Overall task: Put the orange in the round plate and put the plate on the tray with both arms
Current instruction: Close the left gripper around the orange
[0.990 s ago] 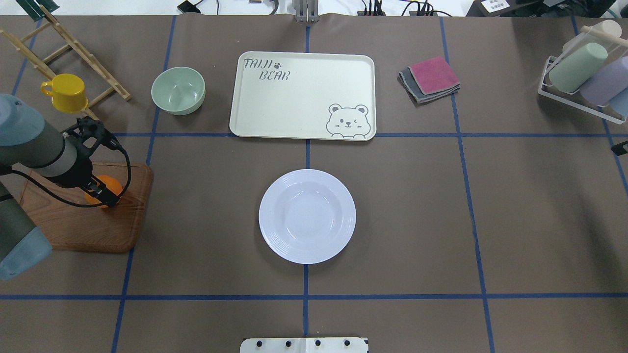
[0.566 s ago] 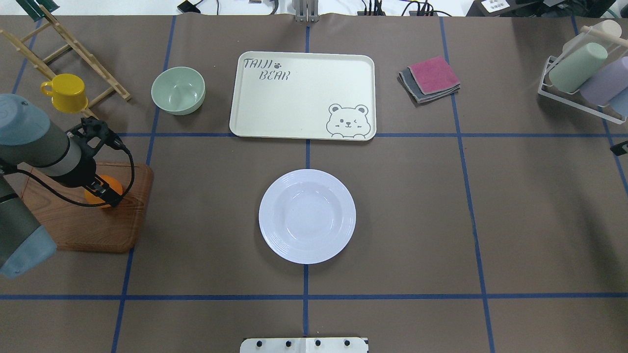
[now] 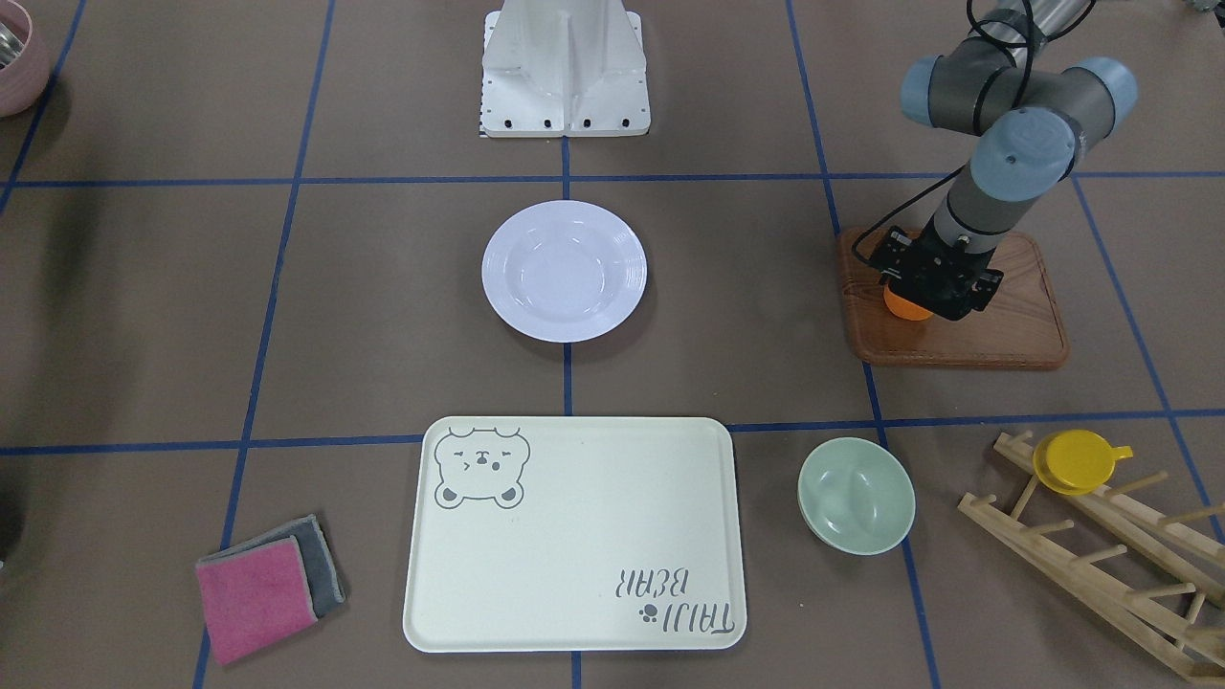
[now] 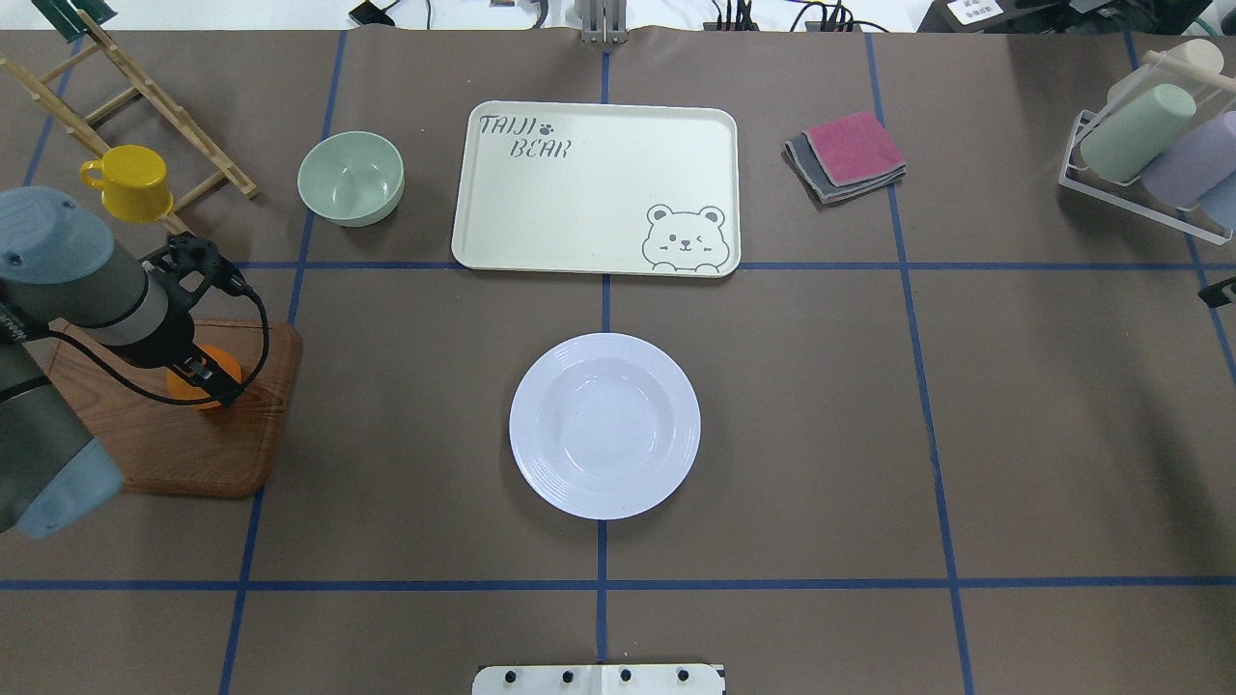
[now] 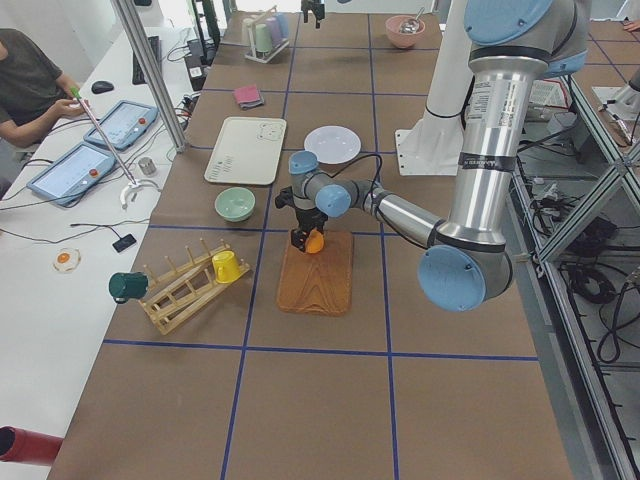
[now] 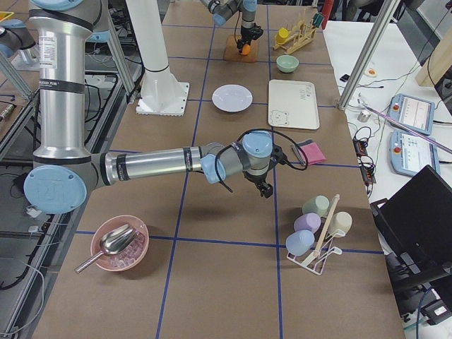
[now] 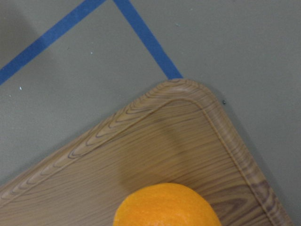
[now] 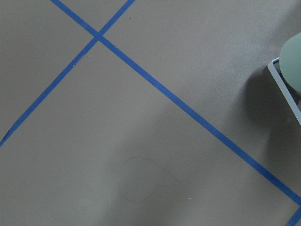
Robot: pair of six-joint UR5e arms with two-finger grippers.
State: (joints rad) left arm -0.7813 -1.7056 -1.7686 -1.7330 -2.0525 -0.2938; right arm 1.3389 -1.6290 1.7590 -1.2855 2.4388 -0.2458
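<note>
The orange [image 4: 182, 388] rests on a wooden board [image 4: 183, 454] at the table's left. My left gripper [image 4: 208, 378] hangs low right over it, its fingers apparently open at the fruit's sides. The left wrist view shows the orange [image 7: 167, 207] close up on the board. The white round plate [image 4: 604, 426] lies empty at the table's middle. Beyond it is the cream tray [image 4: 579, 193] with a bear drawing, nothing on it. My right gripper [image 6: 265, 189] hovers over bare table at the far right; whether it is open or shut I cannot tell.
A pale green bowl [image 4: 351, 179] sits left of the tray. A yellow cup [image 4: 130, 181] hangs on a wooden rack [image 4: 145, 97] behind the board. Folded cloths [image 4: 848, 154] lie right of the tray. A rack of cups [image 4: 1149, 154] stands at the far right.
The left arm has shifted slightly right and settled closer over the orange. The orange, plate and tray have not moved.
</note>
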